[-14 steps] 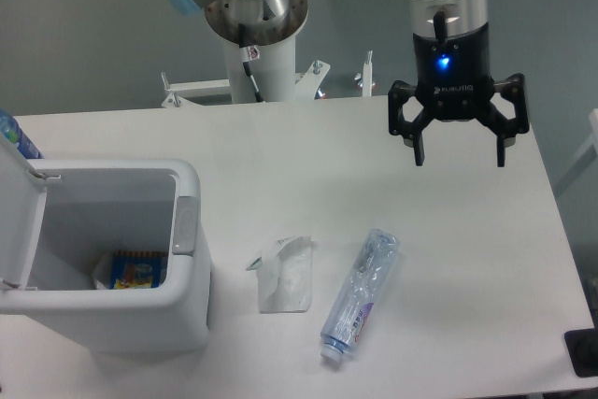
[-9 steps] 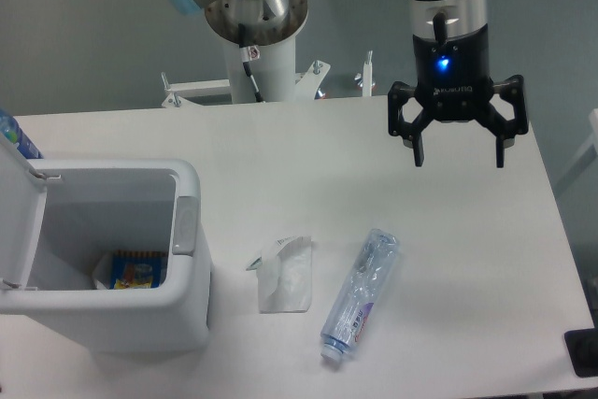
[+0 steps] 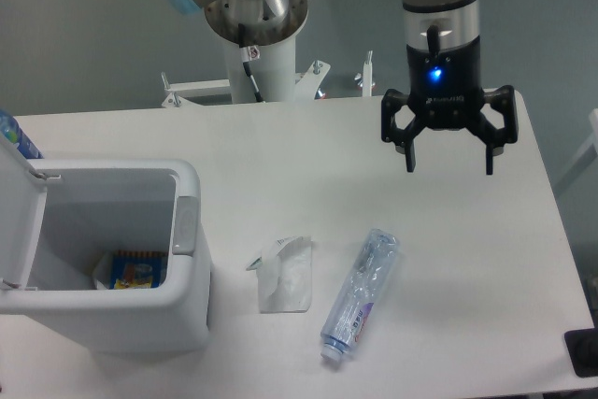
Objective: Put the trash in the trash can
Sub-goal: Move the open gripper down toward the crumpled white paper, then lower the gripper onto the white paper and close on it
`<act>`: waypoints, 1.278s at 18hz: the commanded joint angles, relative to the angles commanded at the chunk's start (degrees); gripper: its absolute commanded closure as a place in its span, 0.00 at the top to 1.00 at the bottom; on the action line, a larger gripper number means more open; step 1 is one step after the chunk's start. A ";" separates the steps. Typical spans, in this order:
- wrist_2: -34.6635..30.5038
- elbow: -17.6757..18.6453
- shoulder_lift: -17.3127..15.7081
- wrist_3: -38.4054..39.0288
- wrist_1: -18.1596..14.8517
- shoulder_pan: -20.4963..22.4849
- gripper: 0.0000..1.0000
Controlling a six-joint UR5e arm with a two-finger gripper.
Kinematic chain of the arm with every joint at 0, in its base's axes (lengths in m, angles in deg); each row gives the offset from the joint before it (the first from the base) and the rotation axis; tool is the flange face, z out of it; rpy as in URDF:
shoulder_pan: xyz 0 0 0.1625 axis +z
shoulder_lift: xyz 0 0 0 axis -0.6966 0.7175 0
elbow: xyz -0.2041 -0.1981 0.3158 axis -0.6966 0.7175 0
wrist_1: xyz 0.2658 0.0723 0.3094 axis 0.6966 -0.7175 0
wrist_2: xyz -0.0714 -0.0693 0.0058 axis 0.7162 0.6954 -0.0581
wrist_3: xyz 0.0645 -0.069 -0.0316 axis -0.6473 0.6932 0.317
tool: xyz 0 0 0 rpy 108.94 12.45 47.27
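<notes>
The gripper (image 3: 448, 164) is seen with fingers spread wide and pointing down, nothing held between them. It is hung above the far right part of the table (image 3: 280, 156), well apart from every loose item. A blue light is lit on its black body.

Places below are given relative to the trash can (image 3: 107, 263).

The trash can is set at the table's left near corner, lid (image 3: 19, 217) flipped open to its left, grey latch tab (image 3: 184, 224) on its right wall. Inside, at the bottom, a blue-and-yellow printed packet (image 3: 136, 269) is seen lying beside something white that cannot be made out.

The white wrapper (image 3: 283, 274) is found flat on the table just right of the trash can, not touching it.

The crushed clear bottle (image 3: 360, 295) is laid further right, just beyond the wrapper, cap end toward the near edge, body slanted up and to the right. It is placed between the trash can and the gripper's side of the table, nearer the front edge than the gripper.
</notes>
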 joint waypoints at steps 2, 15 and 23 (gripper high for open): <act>0.09 1.58 0.26 0.96 0.27 -1.31 1.00; 11.69 7.30 9.92 1.32 0.27 -6.68 1.00; 11.87 7.30 15.99 5.54 3.96 -10.63 1.00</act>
